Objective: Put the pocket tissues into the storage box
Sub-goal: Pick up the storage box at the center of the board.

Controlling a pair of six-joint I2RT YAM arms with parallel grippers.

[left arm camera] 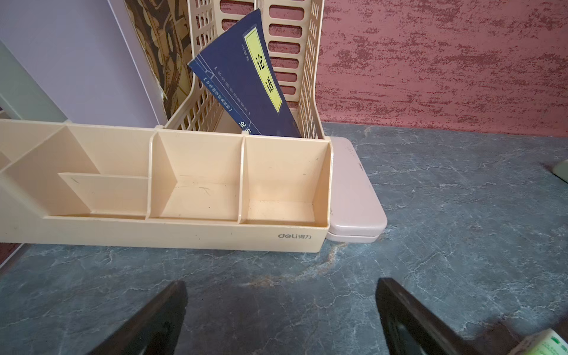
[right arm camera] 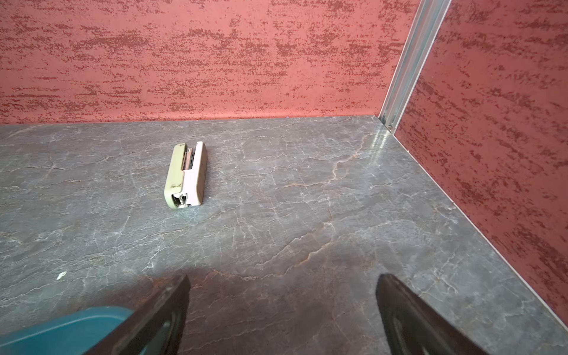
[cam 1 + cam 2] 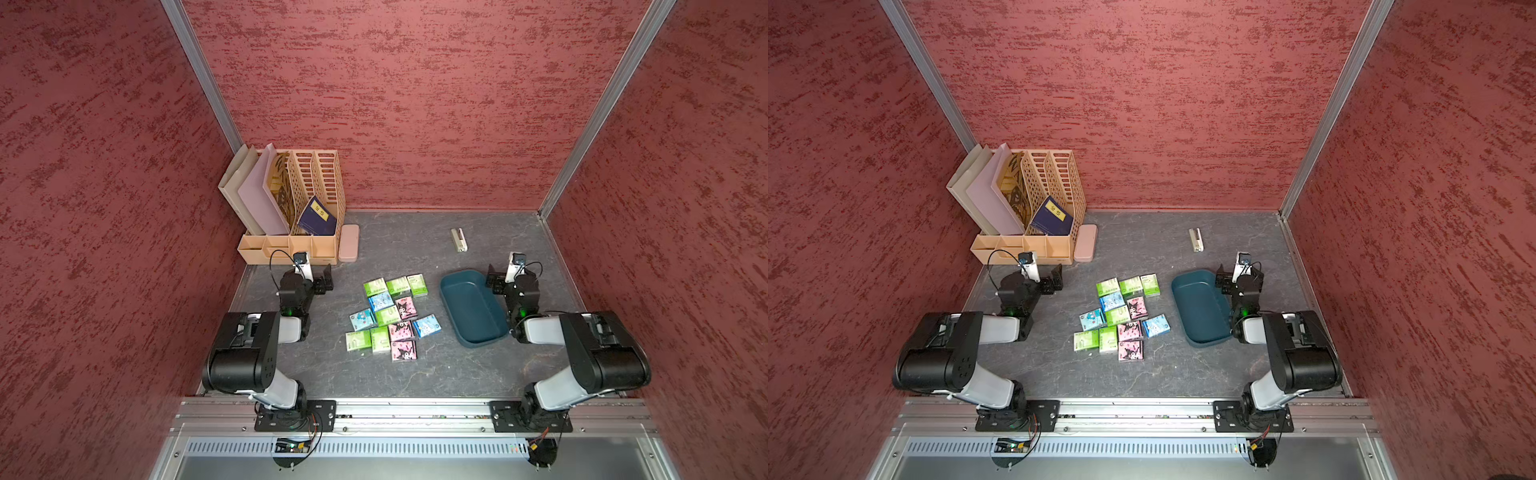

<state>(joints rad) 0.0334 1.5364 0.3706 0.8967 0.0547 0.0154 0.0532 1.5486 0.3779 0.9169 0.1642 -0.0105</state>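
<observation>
Pocket tissues (image 3: 388, 316) are lying clustered at frame centre, just left of the teal storage box (image 3: 473, 309); left gripper (image 3: 326, 280) and right gripper (image 3: 492, 280) are hovering, fingers spread, grasping nothing.

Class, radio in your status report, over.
Left end effector open, empty; right end effector same. Pocket tissues all on table, storage box empty. Nothing between them.
</observation>
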